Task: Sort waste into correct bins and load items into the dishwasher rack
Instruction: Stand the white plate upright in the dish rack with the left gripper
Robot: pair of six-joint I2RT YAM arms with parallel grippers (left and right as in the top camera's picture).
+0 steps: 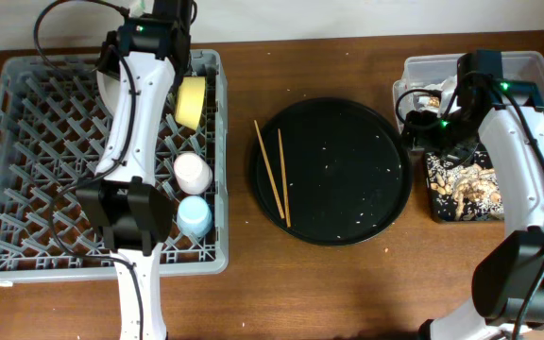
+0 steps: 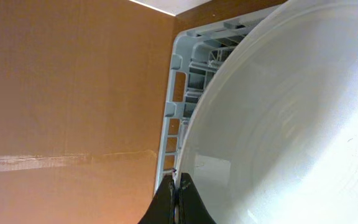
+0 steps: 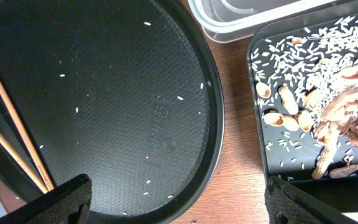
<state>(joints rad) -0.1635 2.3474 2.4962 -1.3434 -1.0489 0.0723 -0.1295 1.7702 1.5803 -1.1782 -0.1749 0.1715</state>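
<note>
My left gripper [image 2: 176, 186] is shut on the rim of the pale grey-green plate [image 2: 284, 124]. It holds the plate on edge over the far part of the grey dishwasher rack [image 1: 26, 142]; the plate's edge shows in the overhead view [image 1: 109, 93]. In the rack are the yellow bowl [image 1: 192, 100], a pale cup [image 1: 191, 170] and the light blue cup [image 1: 195, 215]. The chopsticks [image 1: 272, 172] lie on the round black tray [image 1: 366, 118]. My right gripper [image 3: 179, 205] is open and empty, between that tray and the black rectangular tray [image 3: 272, 165] of rice and nut shells [image 3: 328, 112].
The clear tub [image 1: 532, 68] stands behind the black rectangular tray [image 1: 461, 184] at the right, with some scraps inside. Loose rice grains are scattered on the round tray [image 3: 104, 93]. Bare wooden table lies in front. The right arm crosses over both bins.
</note>
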